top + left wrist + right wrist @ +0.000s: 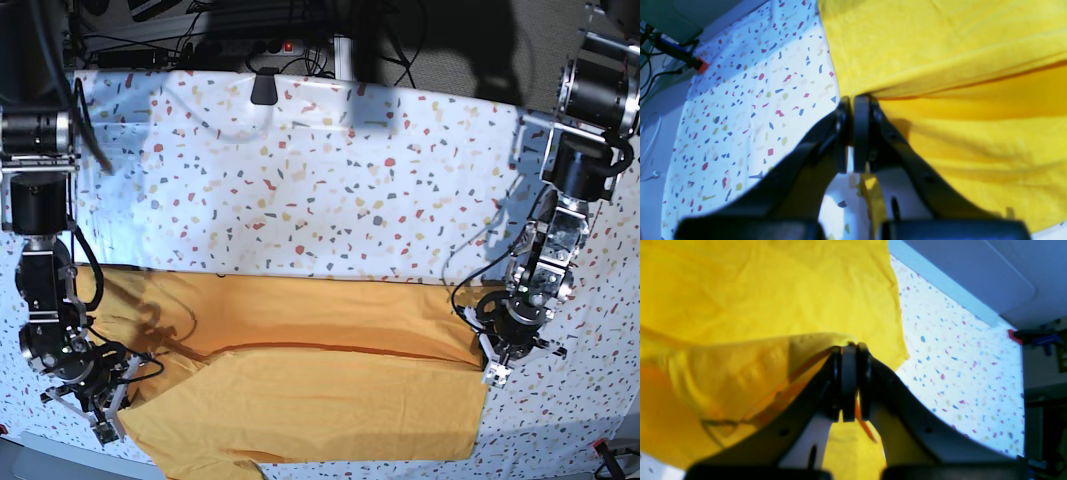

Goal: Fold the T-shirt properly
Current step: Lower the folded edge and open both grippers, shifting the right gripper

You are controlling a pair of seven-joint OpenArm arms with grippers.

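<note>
In the base view both arms reach down at the frame's lower corners: the left gripper [497,352] at lower right and the right gripper [108,392] at lower left, each clamped on an edge of the shirt [300,390]. The shirt lies spread across the lower middle, its upper part folded over. It rests on a speckled white cloth [330,190] covering the table; cables [200,45] run along the top.

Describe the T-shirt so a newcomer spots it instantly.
On the confetti-speckled white tablecloth, look along the near edge between the two arms. The T-shirt is the wide orange-yellow cloth lying there, partly folded over itself, pinched at each end by a hand; it is the only plain-coloured fabric.
</note>
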